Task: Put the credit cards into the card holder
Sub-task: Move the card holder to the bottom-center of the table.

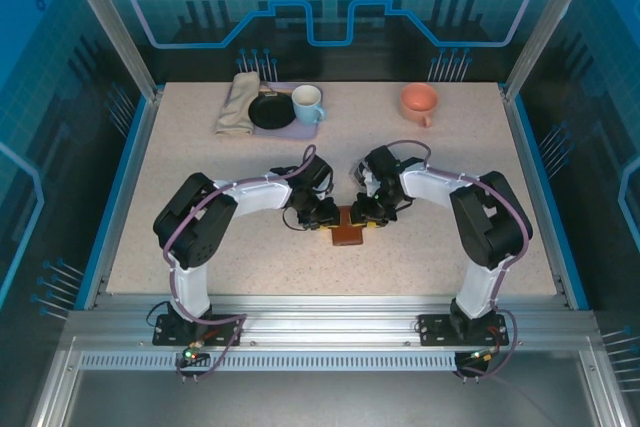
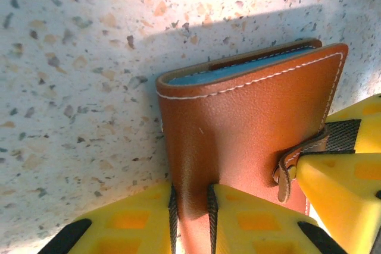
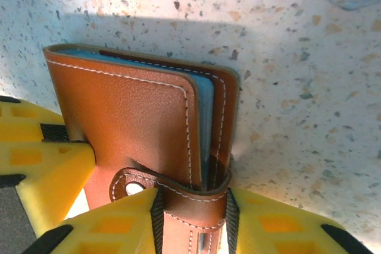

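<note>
Near-centre of table (image 1: 450, 177): brown card holder (image 1: 349, 235) (image 2: 250, 111) (image 3: 131, 111), folded, blue lining at its edge. Left gripper (image 1: 322, 215) (image 2: 191, 194) clamped on its cover. Right gripper (image 1: 362, 213) (image 3: 191, 197) pinching it by the snap tab (image 3: 128, 187). Far edge: cloth (image 1: 238, 105), mug (image 1: 307, 104), orange cup (image 1: 420, 102).

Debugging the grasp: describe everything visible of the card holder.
The card holder is a small brown folder of what looks like grained leather, with white stitching along its edges and a blue lining showing where the covers gape slightly. It is folded closed. A leather tab with a metal snap wraps over one edge. It sits mid-table between the arms, with the left claw and right claw each pinching an opposite end.
</note>
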